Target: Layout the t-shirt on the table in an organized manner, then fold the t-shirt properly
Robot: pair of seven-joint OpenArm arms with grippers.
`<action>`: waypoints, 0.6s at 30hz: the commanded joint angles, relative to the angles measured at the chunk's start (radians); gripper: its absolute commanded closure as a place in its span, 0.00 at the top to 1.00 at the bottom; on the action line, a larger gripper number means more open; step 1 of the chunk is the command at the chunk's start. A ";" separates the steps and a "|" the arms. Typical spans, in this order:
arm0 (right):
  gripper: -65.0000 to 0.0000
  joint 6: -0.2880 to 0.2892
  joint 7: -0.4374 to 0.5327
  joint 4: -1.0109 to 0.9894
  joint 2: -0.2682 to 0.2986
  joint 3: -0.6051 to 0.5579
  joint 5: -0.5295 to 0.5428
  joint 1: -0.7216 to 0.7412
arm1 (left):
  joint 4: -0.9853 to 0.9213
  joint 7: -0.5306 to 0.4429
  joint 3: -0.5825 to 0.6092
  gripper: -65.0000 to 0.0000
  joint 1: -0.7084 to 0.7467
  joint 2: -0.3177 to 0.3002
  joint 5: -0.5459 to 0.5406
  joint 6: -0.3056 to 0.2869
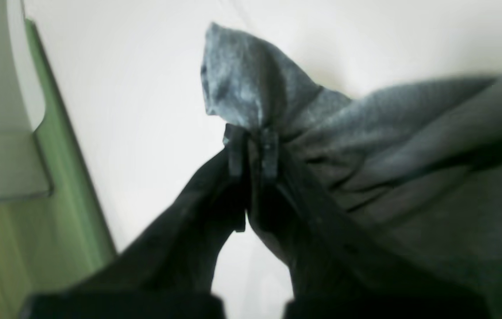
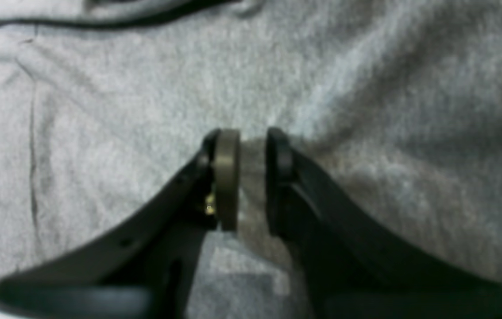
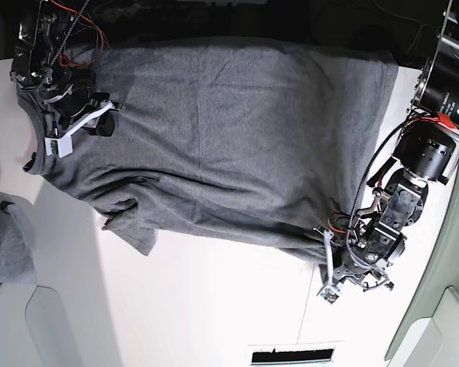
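Base view looks down on the table, a wide white surface, with the t-shirt spread grey across most of its upper half, body flat but rippled, one short sleeve lying out toward the bare tabletop. At the left edge sits a smaller grey cloth bundle, apart from the shirt and untouched by either arm. A pale green strip runs down the far right side beyond the table, and a dark slot shows at the bottom edge.

Nothing is on or over the shirt but the two arms. The right gripper hangs above the cloth near the collar end; from its own wrist view the right gripper has its jaws a little apart with flat grey fabric seen below through the gap, nothing between the pads, so it is not holding the shirt there.

The left gripper is at the opposite corner by the hem. In the left wrist view the left gripper has its fingertips drawn tight together on a gathered corner of the t-shirt, which bunches up above the tips, with white table behind it.
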 commanded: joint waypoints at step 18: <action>0.25 -0.016 -0.033 0.008 0.011 0.003 -0.014 0.030 | 0.029 0.069 -0.008 0.47 -0.024 -0.072 -0.112 0.078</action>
